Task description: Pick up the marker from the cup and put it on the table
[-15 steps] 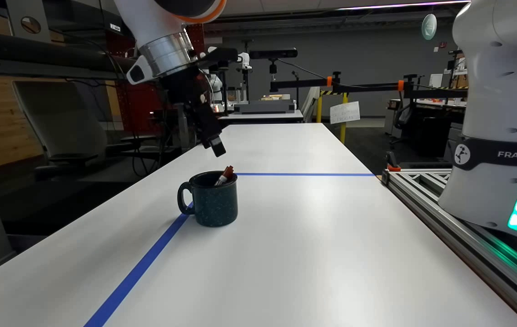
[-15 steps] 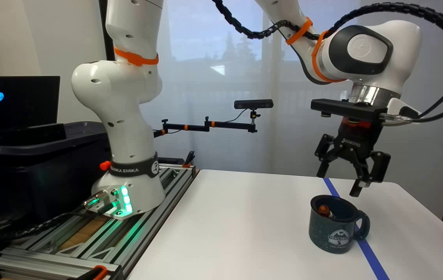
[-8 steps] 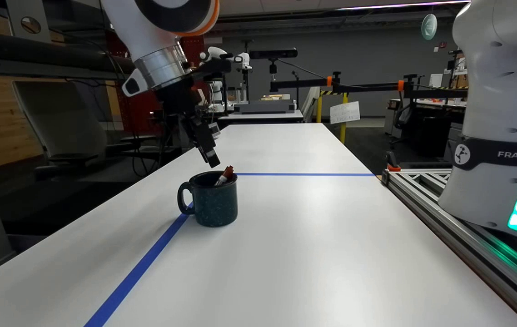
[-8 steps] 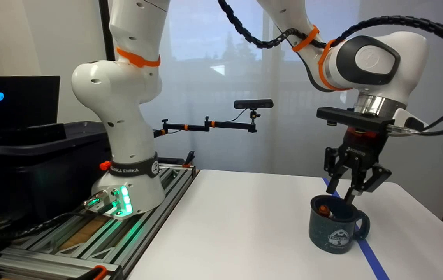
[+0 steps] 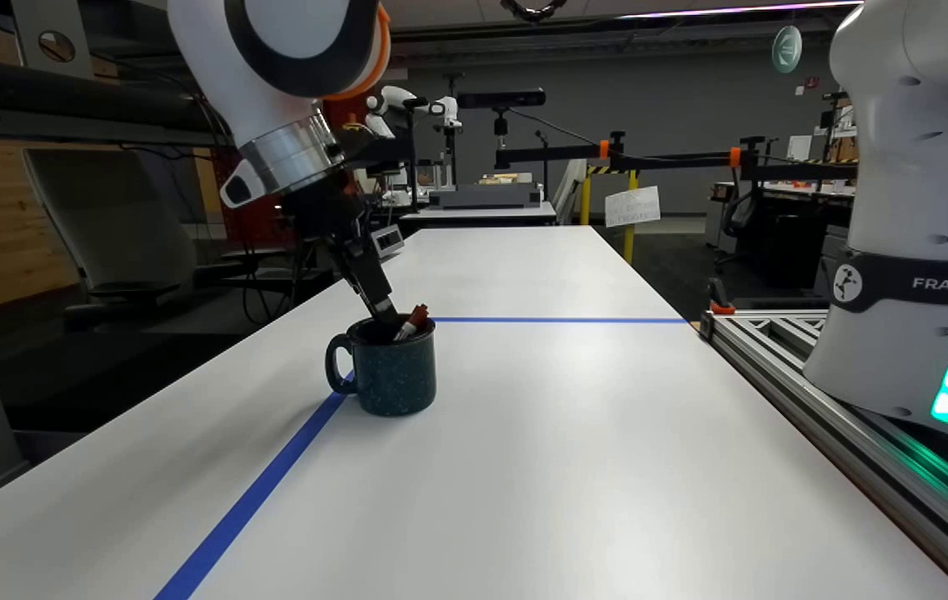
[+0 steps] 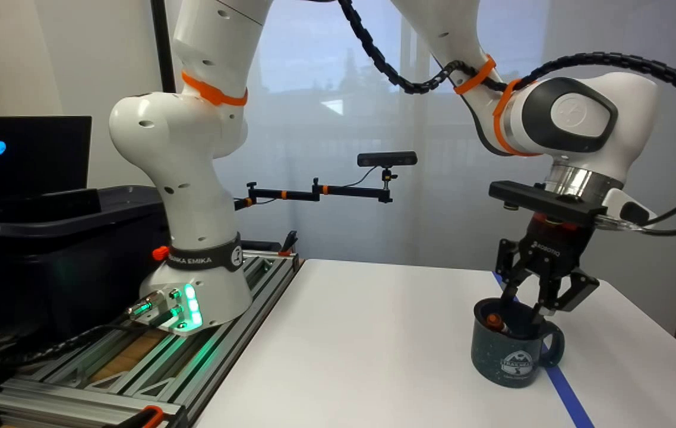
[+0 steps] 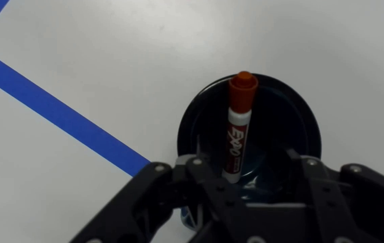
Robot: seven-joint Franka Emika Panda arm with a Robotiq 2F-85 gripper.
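The dark teal cup [image 5: 395, 377] stands upright on the white table [image 5: 574, 467]. Inside it leans the marker [image 7: 237, 141], its red-orange cap sticking up at the rim and its labelled body slanting down into the cup. In an exterior view, only the cap of the marker [image 6: 495, 322] shows clearly. My gripper [image 6: 522, 308] points down at a tilt, with its fingertips at the mouth of the cup. From the wrist view, the jaws of the gripper [image 7: 246, 152] stand partly open, one to each side of the marker's body, with gaps visible. The fingertips are dark and hard to make out inside the cup.
Blue tape [image 5: 253, 492] runs along the table under the cup's handle [image 6: 553, 345]. The robot's base [image 6: 195, 291] is mounted on a metal frame beside the table. A camera on a jointed black arm [image 6: 385, 159] stands beyond it.
My gripper has come down from above the cup to its mouth, and its jaws have drawn closer together. The cup and marker have stayed in place.
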